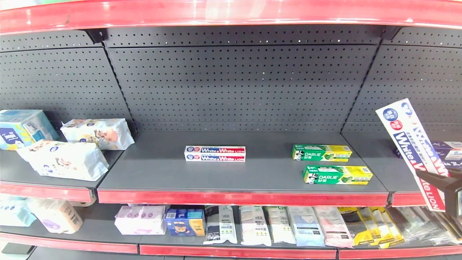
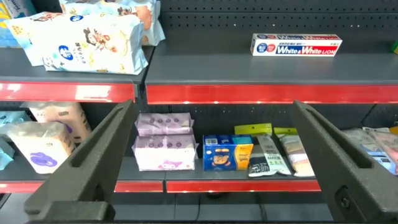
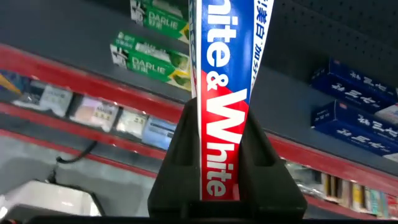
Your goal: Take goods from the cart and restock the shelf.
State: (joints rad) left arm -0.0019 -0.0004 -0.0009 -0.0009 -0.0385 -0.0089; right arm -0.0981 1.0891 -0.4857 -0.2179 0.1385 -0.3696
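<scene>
My right gripper [image 1: 436, 179] is at the far right of the head view, shut on a red, white and blue toothpaste box [image 1: 408, 144] that it holds tilted in front of the shelf [image 1: 238, 198]. The right wrist view shows this held box [image 3: 225, 93] clamped upright in that gripper [image 3: 221, 158]. An identical toothpaste box [image 1: 214, 153] lies flat in the middle of the grey shelf board. Two green toothpaste boxes [image 1: 321, 152] [image 1: 337, 174] lie to its right. My left gripper [image 2: 212, 109] is open and holds nothing, low before the shelf's red front edge.
Tissue packs [image 1: 65, 159] [image 1: 97, 133] and a blue pack [image 1: 21, 128] fill the left shelf section. Blue boxes [image 3: 354, 118] sit on the right section. The lower shelf holds bagged goods [image 1: 281, 224] and small boxes [image 2: 227, 152]. Bare board lies between the toothpaste boxes.
</scene>
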